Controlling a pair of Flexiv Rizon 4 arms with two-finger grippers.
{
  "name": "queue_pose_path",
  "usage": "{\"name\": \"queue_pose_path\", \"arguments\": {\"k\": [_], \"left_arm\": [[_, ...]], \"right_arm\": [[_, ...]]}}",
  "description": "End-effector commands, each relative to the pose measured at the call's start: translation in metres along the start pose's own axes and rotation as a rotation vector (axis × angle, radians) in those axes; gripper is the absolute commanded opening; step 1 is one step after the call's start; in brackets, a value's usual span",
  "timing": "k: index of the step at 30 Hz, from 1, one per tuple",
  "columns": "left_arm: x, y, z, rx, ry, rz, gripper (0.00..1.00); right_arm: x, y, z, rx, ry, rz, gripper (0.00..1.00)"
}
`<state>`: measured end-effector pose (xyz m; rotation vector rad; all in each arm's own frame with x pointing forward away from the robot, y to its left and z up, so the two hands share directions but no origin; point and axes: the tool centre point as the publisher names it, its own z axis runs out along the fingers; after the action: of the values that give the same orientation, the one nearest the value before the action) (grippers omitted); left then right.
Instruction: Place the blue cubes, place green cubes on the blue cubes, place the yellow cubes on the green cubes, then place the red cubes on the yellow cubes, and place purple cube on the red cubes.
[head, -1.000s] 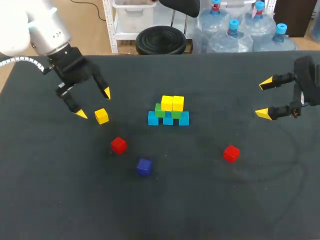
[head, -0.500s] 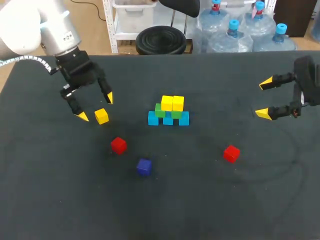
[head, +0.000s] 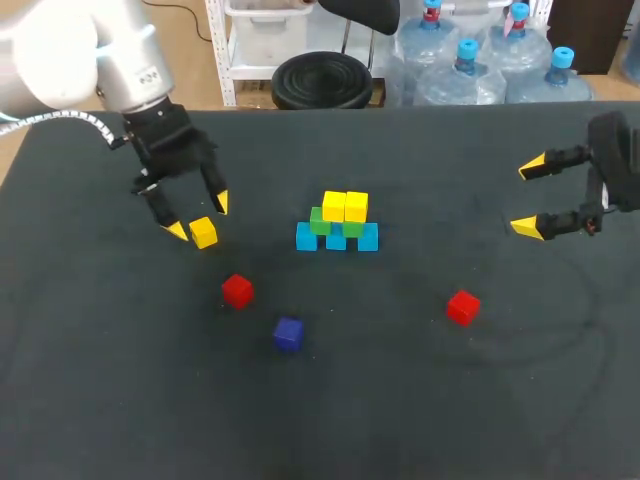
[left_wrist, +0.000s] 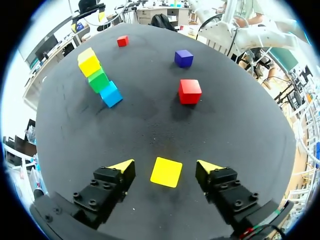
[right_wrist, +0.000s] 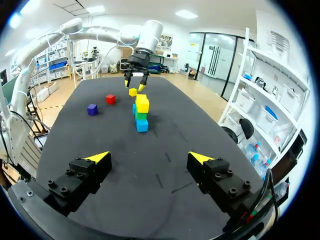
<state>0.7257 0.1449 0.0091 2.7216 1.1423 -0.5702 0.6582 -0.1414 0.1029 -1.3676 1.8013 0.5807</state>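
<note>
One plain yellow cube (left_wrist: 166, 171) lies between the spread fingers of my left end effector (left_wrist: 162, 163); off-centre closure could knock it askew.

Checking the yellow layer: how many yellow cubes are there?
3. Two stacked yellow cubes sit on the green cubes; a loose yellow cube lies between the open fingers of the left tool.

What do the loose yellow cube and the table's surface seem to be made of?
The loose yellow cube: probably painted wood or plastic; flat matte faces, crisp edges. The table's surface: likely dark cloth or rubber mat; matte, faintly scuffed, no glare.
</note>
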Motion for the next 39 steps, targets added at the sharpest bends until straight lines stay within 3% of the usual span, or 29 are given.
{"name": "queue_pose_path", "arguments": {"k": [1, 8, 12, 20, 27, 35, 39], "left_arm": [[0.0046, 0.0062, 0.0038, 0.030, -0.008, 0.005, 0.71], [0.0056, 0.0050, 0.0066, 0.038, -0.012, 0.007, 0.71], [0.0074, 0.0034, 0.0066, 0.041, -0.012, 0.007, 0.56], [0.0091, 0.0006, 0.0063, 0.038, -0.010, 0.004, 0.59], [0.0081, -0.0010, 0.0091, 0.032, -0.018, 0.003, 0.54], [0.0079, -0.0023, 0.0101, 0.025, -0.022, 0.001, 0.33], [0.0078, -0.0026, 0.0092, 0.022, -0.021, -0.001, 0.27]], "right_arm": [[0.0004, -0.0001, 0.0009, 0.000, -0.002, -0.001, 1.00], [0.0004, -0.0001, 0.0009, 0.000, -0.002, -0.001, 1.00], [0.0004, -0.0001, 0.0009, 0.000, -0.002, -0.001, 1.00], [0.0004, -0.0001, 0.0009, 0.000, -0.002, -0.001, 1.00], [0.0004, -0.0001, 0.0009, 0.000, -0.002, -0.001, 1.00], [0.0004, -0.0001, 0.0009, 0.000, -0.002, -0.001, 1.00], [0.0004, -0.0001, 0.0009, 0.000, -0.002, -0.001, 1.00]]}}
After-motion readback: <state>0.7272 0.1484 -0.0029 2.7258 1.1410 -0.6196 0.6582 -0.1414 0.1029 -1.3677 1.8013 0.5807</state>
